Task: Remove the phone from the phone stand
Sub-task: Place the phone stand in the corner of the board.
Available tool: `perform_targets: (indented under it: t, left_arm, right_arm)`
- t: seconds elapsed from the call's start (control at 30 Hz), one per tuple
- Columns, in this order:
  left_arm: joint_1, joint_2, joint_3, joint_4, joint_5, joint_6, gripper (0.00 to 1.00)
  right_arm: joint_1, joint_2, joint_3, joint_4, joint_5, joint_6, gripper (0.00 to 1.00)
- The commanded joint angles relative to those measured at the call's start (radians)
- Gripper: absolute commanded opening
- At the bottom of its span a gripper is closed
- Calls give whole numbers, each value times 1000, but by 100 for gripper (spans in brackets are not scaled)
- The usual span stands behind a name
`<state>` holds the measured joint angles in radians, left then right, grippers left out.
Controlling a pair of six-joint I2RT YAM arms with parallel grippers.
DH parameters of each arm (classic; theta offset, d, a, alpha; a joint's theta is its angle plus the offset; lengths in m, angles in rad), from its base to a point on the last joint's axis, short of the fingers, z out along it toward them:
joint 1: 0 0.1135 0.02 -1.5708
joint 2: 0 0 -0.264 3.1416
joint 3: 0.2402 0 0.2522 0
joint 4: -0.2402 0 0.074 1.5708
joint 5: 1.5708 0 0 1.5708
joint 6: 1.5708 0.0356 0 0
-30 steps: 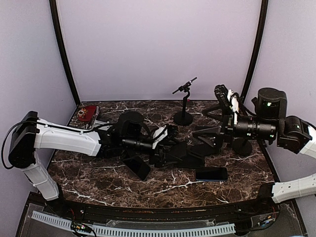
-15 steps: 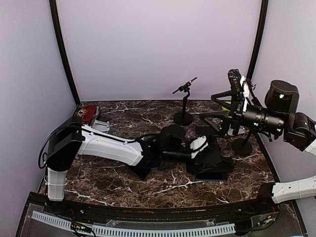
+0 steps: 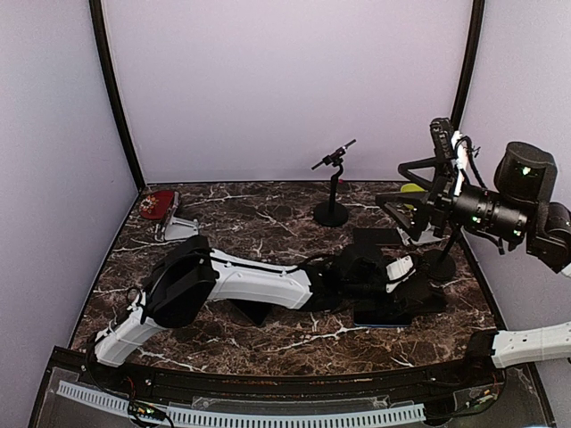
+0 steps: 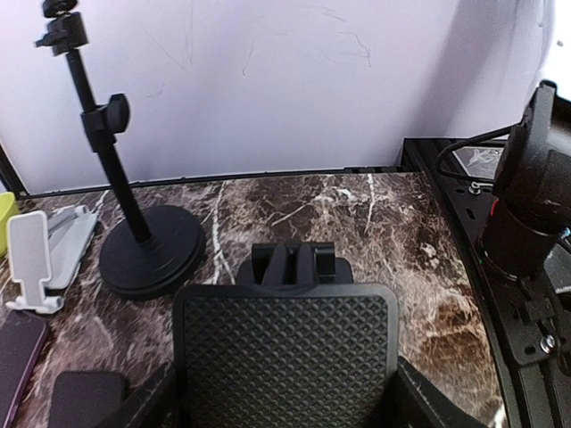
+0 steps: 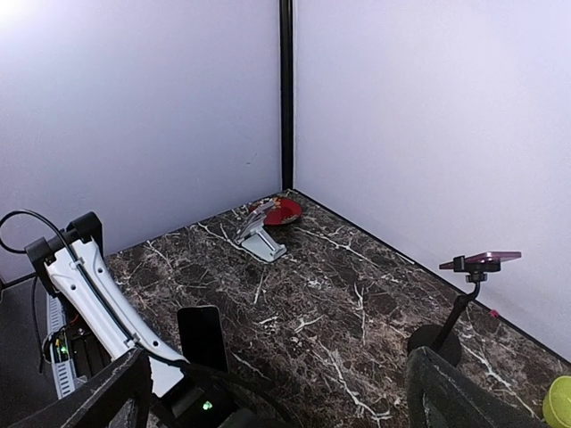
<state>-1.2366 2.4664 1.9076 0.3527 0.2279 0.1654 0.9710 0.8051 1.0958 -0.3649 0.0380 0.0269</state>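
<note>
Currently phone flat on table, long axis left-right; left gripper clamps black stand; right gripper agape.

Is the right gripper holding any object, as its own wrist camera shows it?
No, the right gripper has its fingers wide apart, with nothing held between them.

My left gripper clasps the black stand by its knurled plate; the dark phone lies flat on the marble.
</note>
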Motion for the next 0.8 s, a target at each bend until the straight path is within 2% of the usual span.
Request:
perform_targets:
  t: [0.0, 0.37, 0.77]
  left_arm:
    - [-19, 79, 167, -23, 16, -23, 15]
    - [-42, 319, 531, -59, 27, -43, 15]
    - [-50, 424, 577, 147, -9, -114, 16]
  right_arm:
    - [-9, -13, 33, -9, 18, -5, 99]
    - [-11, -25, 35, -29, 19, -8, 99]
    - [-11, -27, 31, -37, 12, -5, 99]
